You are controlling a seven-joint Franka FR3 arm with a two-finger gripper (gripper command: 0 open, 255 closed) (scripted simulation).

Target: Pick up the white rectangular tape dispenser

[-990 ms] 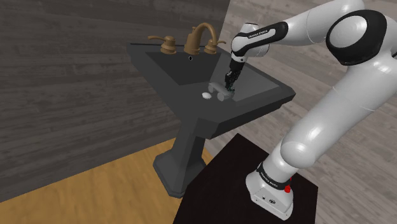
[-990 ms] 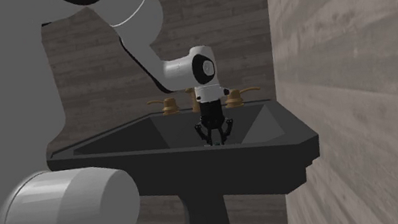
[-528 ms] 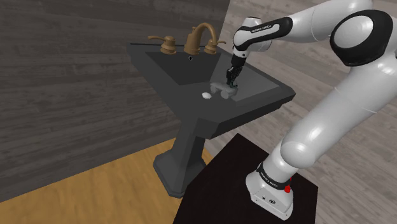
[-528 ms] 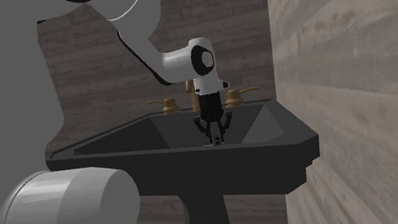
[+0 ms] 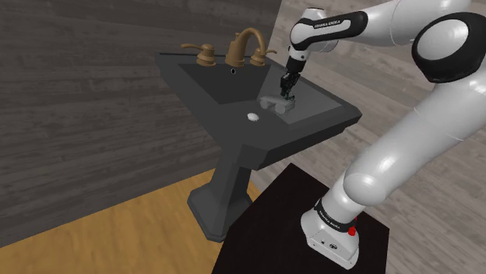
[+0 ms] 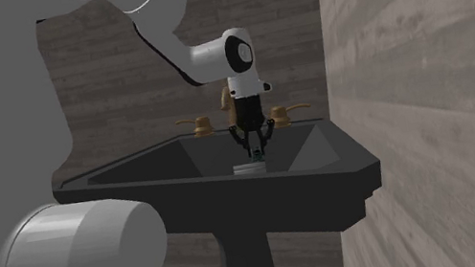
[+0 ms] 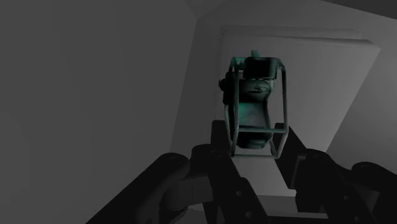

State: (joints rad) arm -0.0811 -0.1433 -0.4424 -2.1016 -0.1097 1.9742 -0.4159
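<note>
Tape dispenser (image 7: 251,118), pale grey, rectangular open frame, judged light, rigid and smooth-sided; clasped across its narrow width by the claw (image 7: 257,145), closed upon it, and held just above the basin of the black pedestal sink (image 5: 319,124).

White arm (image 5: 405,148), dark joints (image 5: 339,22), black tool (image 5: 289,92)
</note>
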